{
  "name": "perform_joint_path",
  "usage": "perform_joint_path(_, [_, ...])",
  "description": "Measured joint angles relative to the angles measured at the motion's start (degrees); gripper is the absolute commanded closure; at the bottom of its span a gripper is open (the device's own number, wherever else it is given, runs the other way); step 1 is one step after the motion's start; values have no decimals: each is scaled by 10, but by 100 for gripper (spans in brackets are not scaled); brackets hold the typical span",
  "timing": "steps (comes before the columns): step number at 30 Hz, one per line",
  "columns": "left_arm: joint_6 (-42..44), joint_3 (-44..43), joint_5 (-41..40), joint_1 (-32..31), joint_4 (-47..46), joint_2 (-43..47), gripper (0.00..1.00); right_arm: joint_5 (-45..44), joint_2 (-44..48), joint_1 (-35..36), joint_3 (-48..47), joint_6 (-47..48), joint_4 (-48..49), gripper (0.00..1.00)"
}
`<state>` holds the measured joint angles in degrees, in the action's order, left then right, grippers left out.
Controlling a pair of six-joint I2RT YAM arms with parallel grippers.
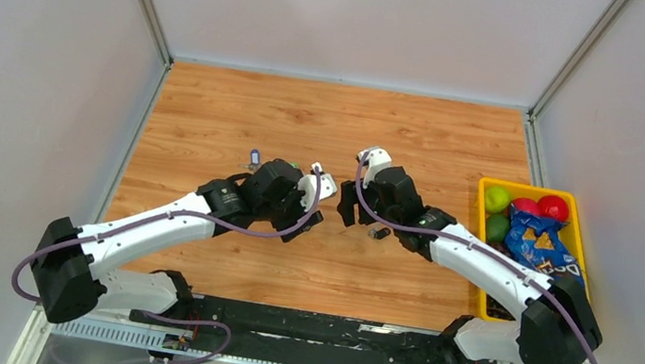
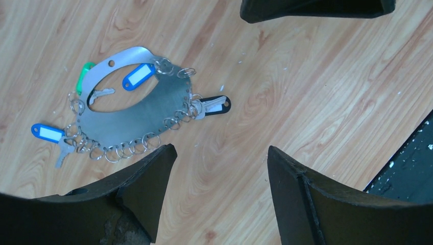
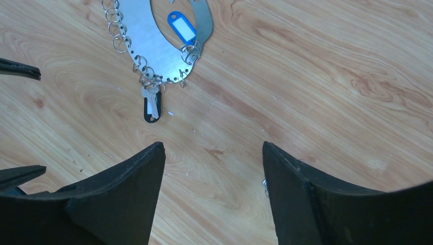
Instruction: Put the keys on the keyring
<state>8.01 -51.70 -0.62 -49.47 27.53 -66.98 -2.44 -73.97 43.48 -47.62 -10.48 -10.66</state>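
Toward the left of the surface (image 1: 214, 110), the left hand (image 2: 219, 153) is hovering low with its fingers spread wide and nothing between them, likely so that its camera is getting a clear look at the keyring (image 2: 135, 115). That flat metal oval is lying on the wood just beyond both sets of fingertips; the top view is not showing it. Small rings (image 2: 130, 149) are lining its edge, and blue tags (image 2: 138, 76), a green tag (image 2: 83, 76) and a few keys (image 2: 102, 93) are hanging among them. A black-headed key (image 2: 214, 105) is lying at the oval's rim, touching a cluster of rings; whether it is threaded through, I cannot tell. Opposite, the right hand (image 3: 213, 153) is hanging spread and empty too, its tips pointing toward that key, probably lining up to pinch it. Far right, a yellow bin (image 1: 528, 186) is sitting well apart, out of the work.
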Motion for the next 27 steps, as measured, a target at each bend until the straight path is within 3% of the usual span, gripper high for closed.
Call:
perform_joint_path(8, [-3,-5,-33,13,8,17,22,23,-58,0,35,-37,82,40])
perform_joint_path(12, [-20,1,-59,40,-9,66,16,25,-108,12,36,-39,121,41])
perform_joint_path(18, [-40,18,-96,56,-34,138,14,8,-166,44,35,-13,164,42])
perform_joint_path(27, [-52,29,-100,56,-42,161,12,2,-203,47,35,40,242,47])
